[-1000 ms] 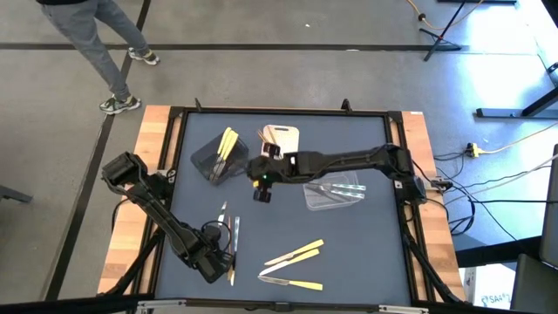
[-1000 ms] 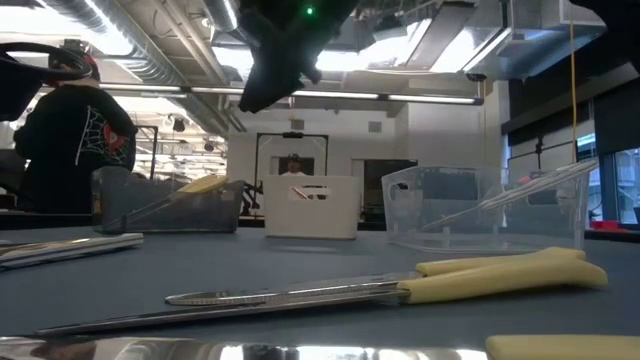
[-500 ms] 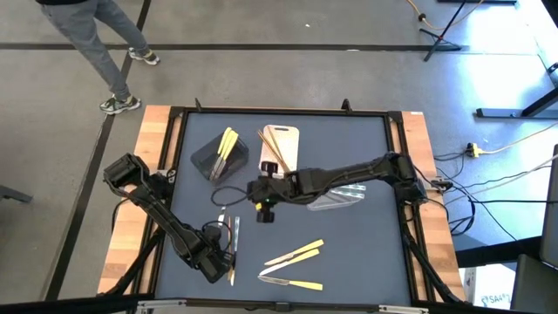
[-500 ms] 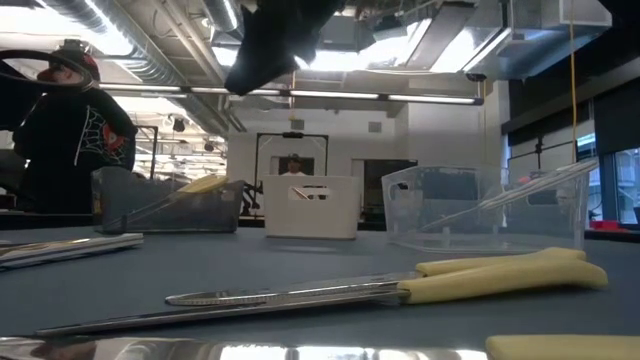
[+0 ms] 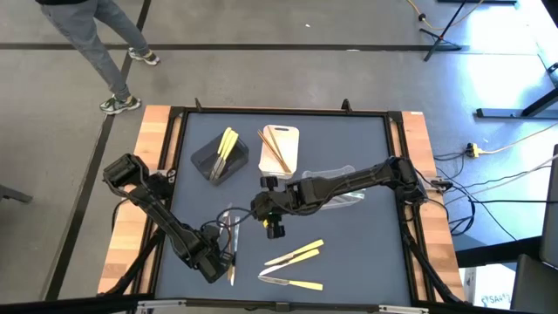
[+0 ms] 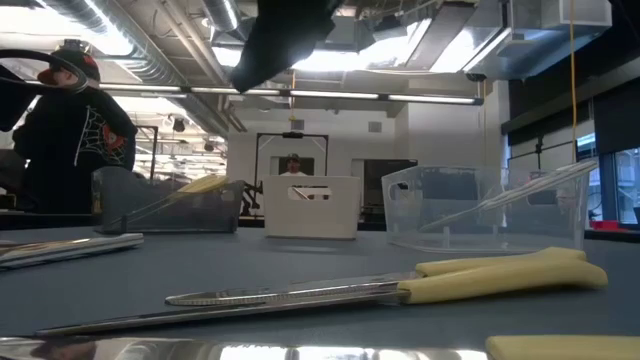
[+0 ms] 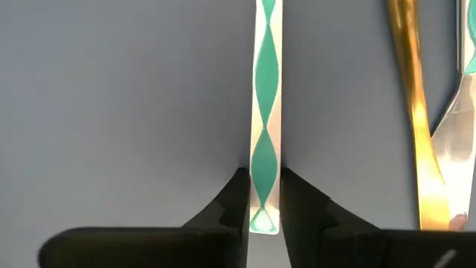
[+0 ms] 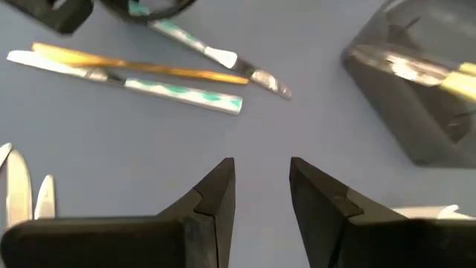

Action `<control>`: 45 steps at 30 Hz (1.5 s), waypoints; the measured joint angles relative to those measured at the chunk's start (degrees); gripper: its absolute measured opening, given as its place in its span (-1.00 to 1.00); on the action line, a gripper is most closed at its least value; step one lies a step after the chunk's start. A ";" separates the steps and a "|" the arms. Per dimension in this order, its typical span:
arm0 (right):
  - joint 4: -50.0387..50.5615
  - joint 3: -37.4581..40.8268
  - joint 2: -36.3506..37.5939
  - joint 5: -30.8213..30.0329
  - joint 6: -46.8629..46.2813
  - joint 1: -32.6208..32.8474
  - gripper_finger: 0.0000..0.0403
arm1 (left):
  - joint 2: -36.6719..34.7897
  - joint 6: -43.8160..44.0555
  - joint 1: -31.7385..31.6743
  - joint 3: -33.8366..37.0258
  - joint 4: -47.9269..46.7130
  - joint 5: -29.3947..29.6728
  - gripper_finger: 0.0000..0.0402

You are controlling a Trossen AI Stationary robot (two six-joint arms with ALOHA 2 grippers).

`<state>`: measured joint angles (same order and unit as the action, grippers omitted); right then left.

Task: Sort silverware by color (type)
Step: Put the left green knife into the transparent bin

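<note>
My left pincer (image 7: pixel 265 195) is clamped on a silver, green-patterned utensil (image 7: pixel 266 112) lying on the worktop (image 5: pixel 366 244), near the front-left corner, well below the black tray (image 5: pixel 207 162). Step, I judge: lifting it toward a tray. Right pincer (image 8: pixel 260 186) is open, empty, hovering mid-worktop, right of the black tray. Next: raise w/o dragging the gold piece (image 7: pixel 413 112) beside it. Count: 3 trays (black, white, clear); approx. 3 yellow-handled pcs (image 5: pixel 296 255) loose at front; 3–4 pcs by the left pincer.
</note>
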<state>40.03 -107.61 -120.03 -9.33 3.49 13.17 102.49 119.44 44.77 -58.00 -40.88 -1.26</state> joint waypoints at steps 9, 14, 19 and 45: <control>3.40 0.00 -0.02 1.29 0.06 -0.04 -0.42 | -2.40 0.04 0.02 0.29 -2.86 0.83 -0.79; 3.36 0.00 -0.02 5.74 2.30 -0.04 -0.42 | -5.63 -1.09 -0.02 0.28 -5.99 1.17 -0.79; 2.44 0.02 -0.04 9.57 6.82 -0.04 -0.42 | -9.03 -6.53 -0.02 0.24 -6.93 3.76 -0.79; -16.76 0.04 -0.09 6.95 22.74 6.73 -0.42 | -25.32 -29.84 -12.29 0.09 -1.80 1.97 -0.79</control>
<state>23.27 -107.57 -120.11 -2.38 26.23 19.89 77.17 89.60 32.49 -57.91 -42.68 0.72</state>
